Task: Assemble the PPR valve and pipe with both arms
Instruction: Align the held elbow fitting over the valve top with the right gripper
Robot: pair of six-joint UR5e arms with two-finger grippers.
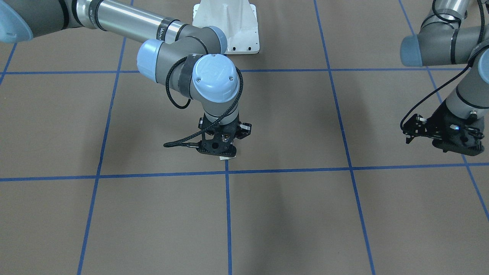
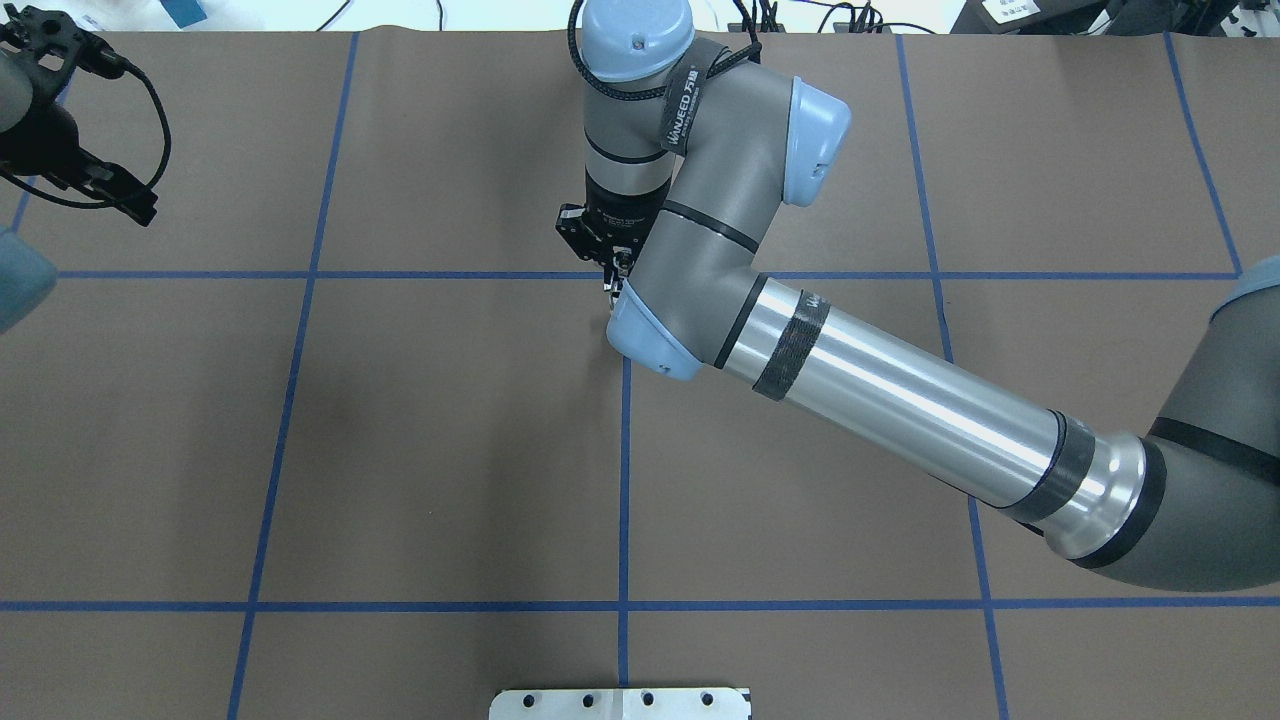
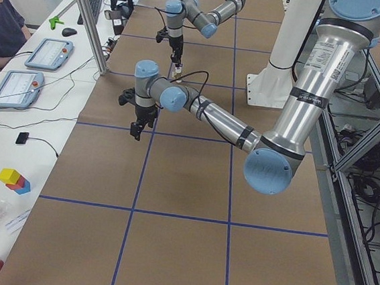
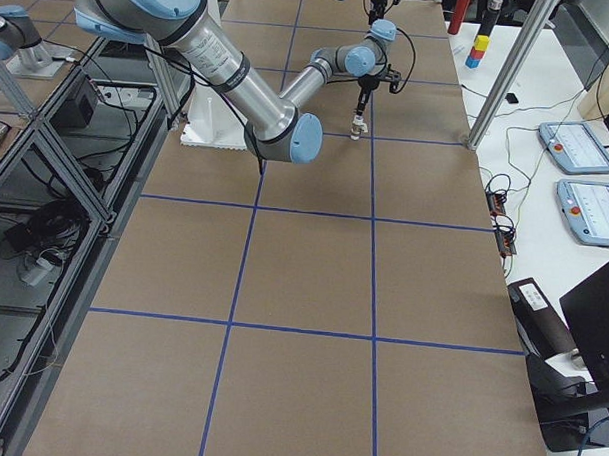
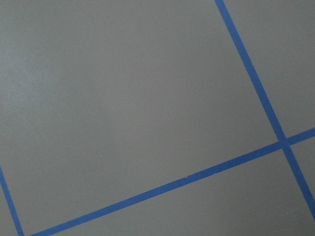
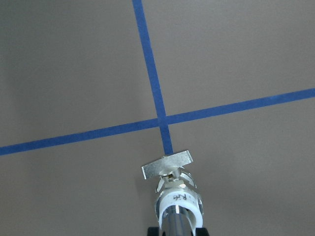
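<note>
PPR valve [image 6: 179, 200] points its metal tab at the brown table [image 1: 290, 214], at 6 o'clock from a blue tape crossing [image 6: 161, 120] in the right wrist view. The pipe [image 6: 173, 223] sits in its white end. The right gripper [image 1: 224, 152] is closed on the pipe. The left gripper [image 1: 409, 134] hovers well apart, at 3 o'clock in the front-facing view. It is fully open.

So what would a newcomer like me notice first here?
Probably the big right arm stretched to mid-table, its right gripper pointing down by a crossing of blue tape lines and holding a tiny white PPR valve with a silver pipe. The left gripper hangs far off to the side.
</note>
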